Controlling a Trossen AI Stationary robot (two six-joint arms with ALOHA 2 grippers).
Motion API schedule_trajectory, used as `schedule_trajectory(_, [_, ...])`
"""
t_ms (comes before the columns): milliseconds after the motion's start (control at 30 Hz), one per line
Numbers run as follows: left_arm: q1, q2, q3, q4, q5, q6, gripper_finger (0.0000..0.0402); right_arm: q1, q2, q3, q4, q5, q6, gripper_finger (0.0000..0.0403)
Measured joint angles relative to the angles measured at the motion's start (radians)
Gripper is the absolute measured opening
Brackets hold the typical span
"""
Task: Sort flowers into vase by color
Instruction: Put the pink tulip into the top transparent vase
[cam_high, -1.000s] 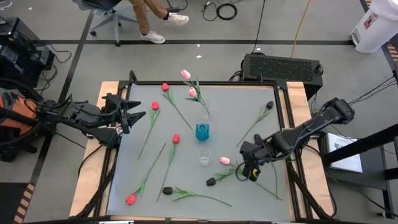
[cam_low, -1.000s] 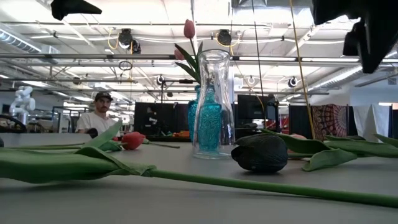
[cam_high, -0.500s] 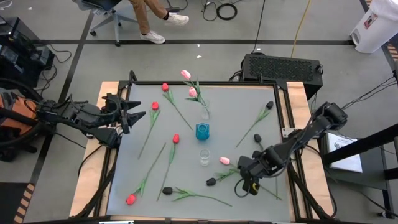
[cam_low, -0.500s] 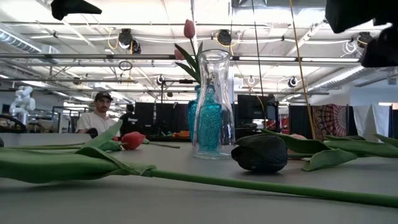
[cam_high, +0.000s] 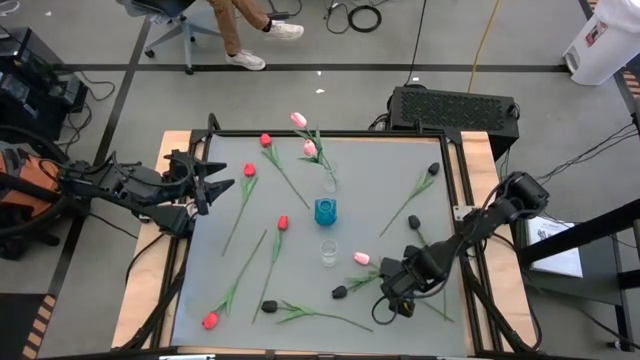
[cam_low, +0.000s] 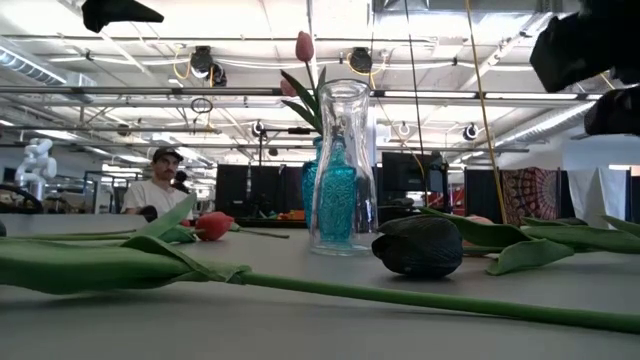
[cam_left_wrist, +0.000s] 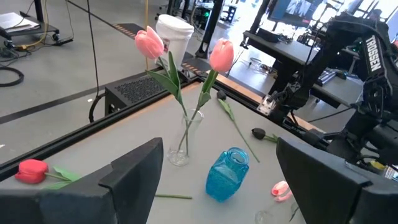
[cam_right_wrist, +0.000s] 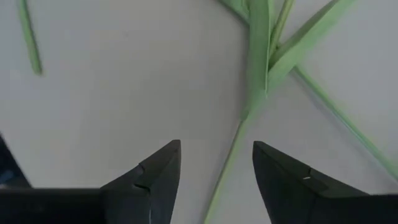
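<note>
Flowers lie scattered on the grey table (cam_high: 230, 290): red heads (cam_high: 283, 222), black heads (cam_high: 340, 292) and a pink head (cam_high: 362, 258), all on long green stems. Two pink tulips (cam_left_wrist: 214, 56) stand by their stems in a clear vase (cam_high: 329, 183). My right gripper (cam_high: 399, 296) points down at the near right, open, and a green stem (cam_right_wrist: 227, 165) on the table runs between its fingers without touching them. My left gripper (cam_high: 207, 186) waits open over the left edge.
A blue vase (cam_high: 325, 211) and a small clear vase (cam_high: 329, 252) stand mid-table, empty. In the low view the clear vase (cam_low: 341, 165) and a black head (cam_low: 418, 246) are close by. A person (cam_low: 158, 185) sits beyond the far edge.
My right gripper has come down and moved toward the table's near edge, ending over the stems beside the pink and black heads at the near right. The flowers and vases have stayed in place.
</note>
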Motion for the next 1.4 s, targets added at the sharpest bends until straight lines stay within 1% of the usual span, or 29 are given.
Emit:
schedule_trajectory(200, [0.000, 0.000, 0.000, 0.000, 0.000, 0.000, 0.0319, -0.022, 0.040, 0.000, 0.003, 0.007, -0.005, 0.0194])
schedule_trajectory(333, [0.000, 0.000, 0.000, 0.000, 0.000, 0.000, 0.0319, -0.045, 0.042, 0.000, 0.003, 0.027, -0.007, 0.0194])
schedule_trajectory(800, [0.000, 0.000, 0.000, 0.000, 0.000, 0.000, 0.0319, -0.144, 0.044, 0.000, 0.003, 0.023, -0.058, 0.0194])
schedule_trajectory(1033, [0.000, 0.000, 0.000, 0.000, 0.000, 0.000, 0.0319, -0.151, 0.083, 0.000, 0.014, 0.018, -0.061, 0.0194])
schedule_trajectory(1267, [0.000, 0.000, 0.000, 0.000, 0.000, 0.000, 0.0319, -0.150, 0.086, 0.000, 0.016, 0.016, -0.055, 0.0194])
schedule_trajectory(1400, [0.000, 0.000, 0.000, 0.000, 0.000, 0.000, 0.0319, -0.149, 0.086, 0.000, 0.017, -0.009, -0.053, 0.0194])
